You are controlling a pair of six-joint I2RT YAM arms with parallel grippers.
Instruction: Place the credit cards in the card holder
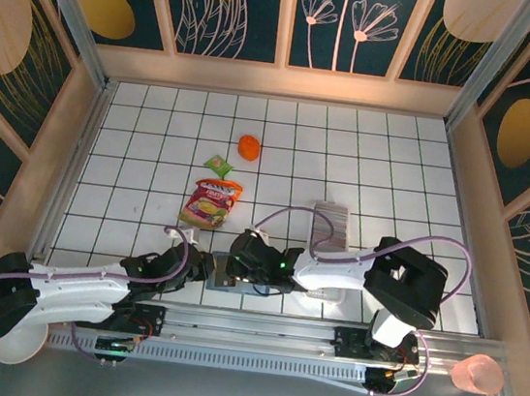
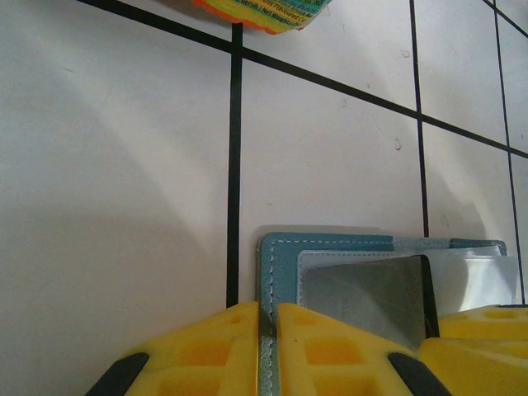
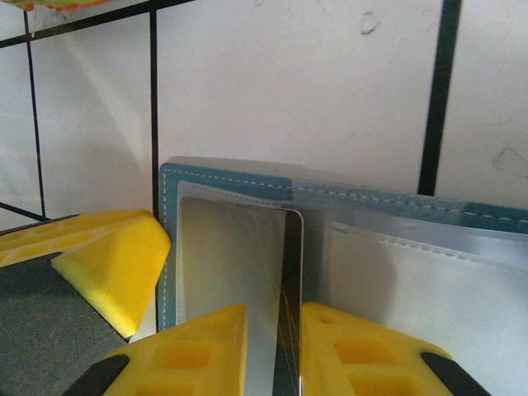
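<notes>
Stitched teal card holder (image 2: 275,257) on table beneath left jaws — glossy, round-cornered card (image 3: 235,256) beneath open right jaws.

Card holder (image 2: 276,252): teal-blue, pale stitching (interior grey-blue). Credit card (image 3: 235,256): silver-grey. Left gripper (image 2: 268,312) fingers (image 2: 206,346): yellow. Table (image 1: 155,144): white, black grid. Snack pouch (image 1: 210,202): red-yellow. Walls (image 1: 241,9): dark teal, peach floral pattern.
</notes>
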